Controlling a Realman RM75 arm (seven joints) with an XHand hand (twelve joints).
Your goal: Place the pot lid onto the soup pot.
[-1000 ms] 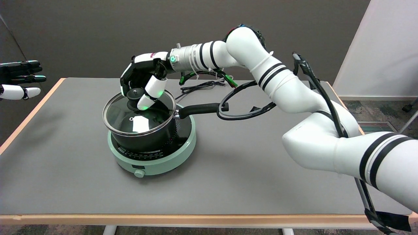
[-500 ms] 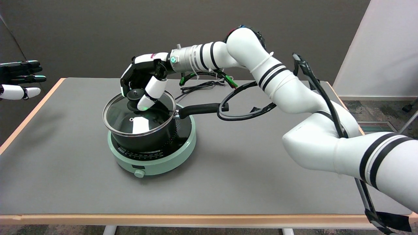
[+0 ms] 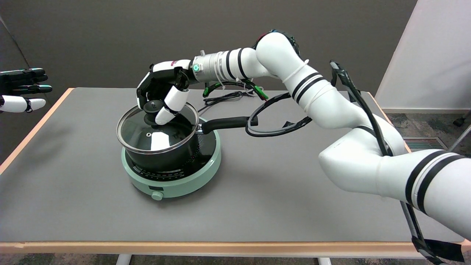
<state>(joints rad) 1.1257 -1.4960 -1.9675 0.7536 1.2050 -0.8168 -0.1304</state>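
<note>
A black soup pot point(image 3: 165, 156) with a long black handle point(image 3: 226, 123) stands on a round mint-green hotplate point(image 3: 176, 184) left of the table's middle. A glass pot lid point(image 3: 156, 129) with a metal rim and a black knob point(image 3: 152, 107) lies across the pot's mouth, tipped a little toward the front. My right hand point(image 3: 162, 92) reaches in from the right above the pot. It pinches the knob between the thumb and the curled fingers behind it.
Black cables point(image 3: 228, 96) lie on the grey table point(image 3: 279, 191) behind the pot, and a thick cable loop point(image 3: 274, 119) hangs off my right arm near the handle's end. The idle left hand point(image 3: 22, 90) hovers at the far left edge.
The lid and my hand have hardly moved, and the lid sits at the same tilt over the pot's rim. The green glow on the thumb has faded.
</note>
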